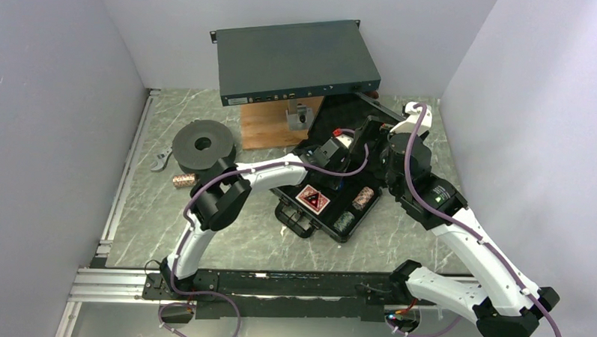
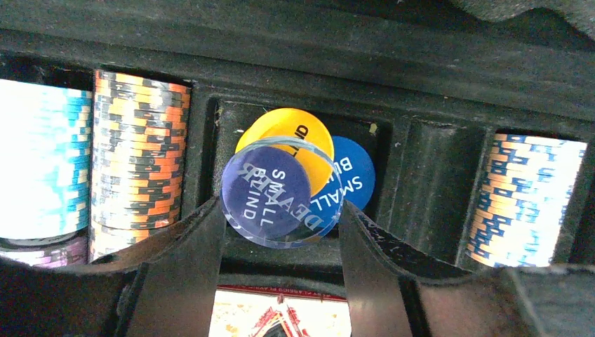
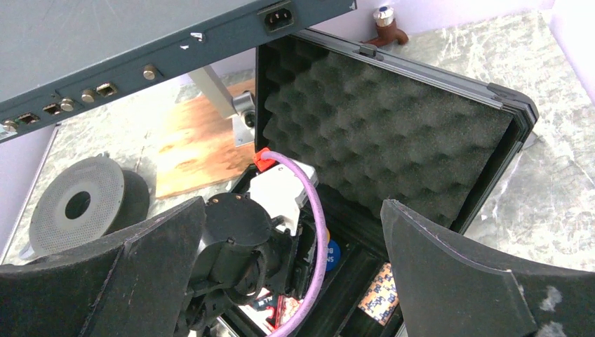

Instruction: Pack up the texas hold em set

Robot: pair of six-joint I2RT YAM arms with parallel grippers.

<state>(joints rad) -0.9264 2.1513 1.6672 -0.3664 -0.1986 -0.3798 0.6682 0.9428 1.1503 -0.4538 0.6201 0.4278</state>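
**Fig.** Packing under way, roughly past the middle by my reading. The case [image 1: 320, 223] lies open at centre-right of the counter [image 1: 240, 238], its foam lid [image 3: 393, 133] raised on the far side.

- **Left pincer** [image 2: 281, 210]: I have it down inside the case, closed on a clear button [image 2: 270, 186] by its edges, just over the button compartment.
- **Already in that compartment:** a yellow button [image 2: 284, 126] and a blue button [image 2: 354, 168], both behind the clear one.
- **Chips seated either side:** an orange roll [image 2: 140, 168] with a pale roll [image 2: 42, 161] to its left, and a blue-orange roll [image 2: 526, 196] to the right. The slot [image 2: 435, 186] between the compartment and the blue-orange roll is bare.
- **Seen from above:** the triangle [image 1: 313, 199] and two near rolls [image 1: 363, 197] lie in the near half of the case.
- **Right pincer** [image 3: 295, 210]: spread wide and holding nothing, above the right side of the case and facing the lid.

**Left to do, as I judge it**

- Let the clear button go onto the others.
- Fetch the loose roll [image 1: 184, 181], which lies on the counter well to the left, just beside the spool [image 1: 203, 144].
- Bring the lid down.

Whether the card decks are in, I cannot tell from these views
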